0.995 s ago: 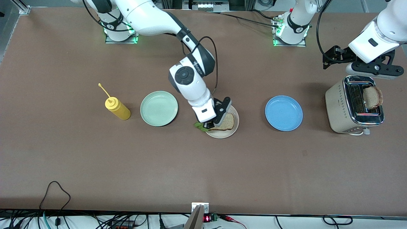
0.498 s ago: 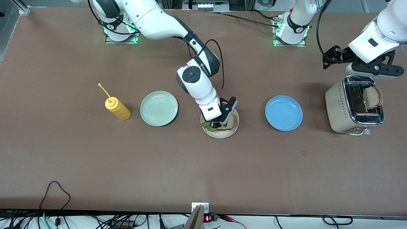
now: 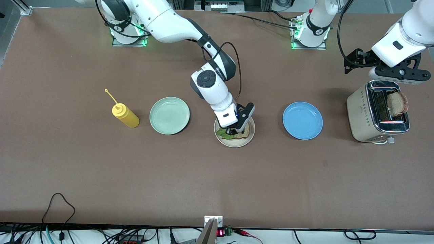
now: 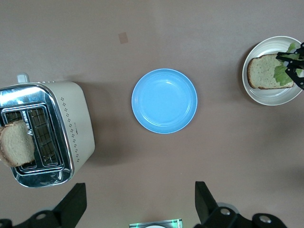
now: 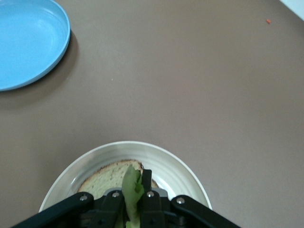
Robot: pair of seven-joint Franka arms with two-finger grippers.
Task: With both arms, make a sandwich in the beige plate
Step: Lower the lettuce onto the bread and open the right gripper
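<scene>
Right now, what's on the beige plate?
One bread slice lies on the beige plate, with a lettuce leaf over it, pinched in the right hand. The hand covers part of the slice.

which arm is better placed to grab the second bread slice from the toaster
Left. The left gripper hangs open high up beside the toaster, where the bread slice sticks up. The right gripper is shut on the lettuce over the beige plate.

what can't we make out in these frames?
- Front view: the right gripper covers much of the bread slice and lettuce on the beige plate.
- Right wrist view: lettuce cut off by the frame edge and jaws.
- Left wrist view: left gripper tips cut off.
</scene>
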